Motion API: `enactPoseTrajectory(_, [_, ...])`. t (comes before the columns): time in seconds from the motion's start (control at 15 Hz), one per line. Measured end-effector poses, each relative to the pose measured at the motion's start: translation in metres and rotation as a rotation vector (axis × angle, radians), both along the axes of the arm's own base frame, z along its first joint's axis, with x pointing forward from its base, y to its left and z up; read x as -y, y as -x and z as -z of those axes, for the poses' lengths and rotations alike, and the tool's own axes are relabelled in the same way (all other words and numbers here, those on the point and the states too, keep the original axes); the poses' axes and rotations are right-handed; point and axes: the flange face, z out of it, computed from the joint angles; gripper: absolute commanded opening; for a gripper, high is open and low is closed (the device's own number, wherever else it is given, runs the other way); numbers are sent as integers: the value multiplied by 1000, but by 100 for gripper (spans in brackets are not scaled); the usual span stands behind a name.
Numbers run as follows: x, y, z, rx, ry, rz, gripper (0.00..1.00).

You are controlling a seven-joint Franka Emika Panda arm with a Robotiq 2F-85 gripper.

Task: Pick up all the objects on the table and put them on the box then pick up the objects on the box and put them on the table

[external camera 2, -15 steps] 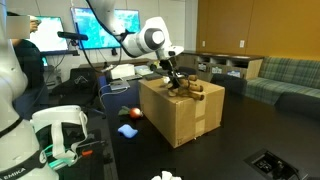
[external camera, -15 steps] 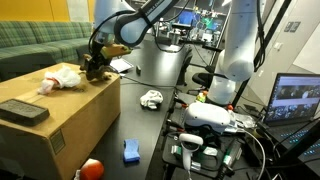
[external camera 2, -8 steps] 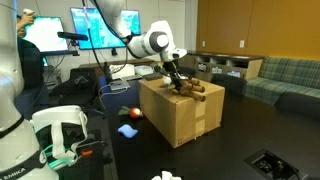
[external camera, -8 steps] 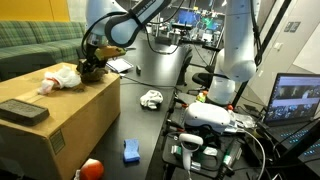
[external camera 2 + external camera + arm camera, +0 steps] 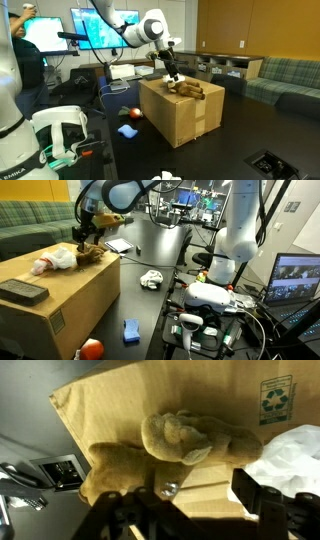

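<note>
Cardboard box stands on the black table, its long axis running away from the camera in an exterior view. A brown plush toy lies at the far end of the box top, stretched lengthwise across the wrist view. The gripper hangs just above it, jaws spread and holding nothing. Only the wrist view shows the recycling mark (printed on the box); only an exterior view shows the black flat slab at the near end.
</note>
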Motion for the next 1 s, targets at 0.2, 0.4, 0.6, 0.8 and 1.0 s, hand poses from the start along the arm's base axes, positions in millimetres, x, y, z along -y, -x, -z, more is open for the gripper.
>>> enactPoseTrajectory(0.2, [-15,5,-21,36,1,-59,100])
enactPoseTrajectory(0.4, [-37,10,-33,73,-2,-149,100])
enactPoseTrajectory(0.6, [-65,16,-34,118,-10,-261,100])
enactPoseTrajectory(0.8, [-97,20,-21,159,0,-363,100])
enactPoseTrajectory(1.0, [-124,18,2,174,14,-443,100])
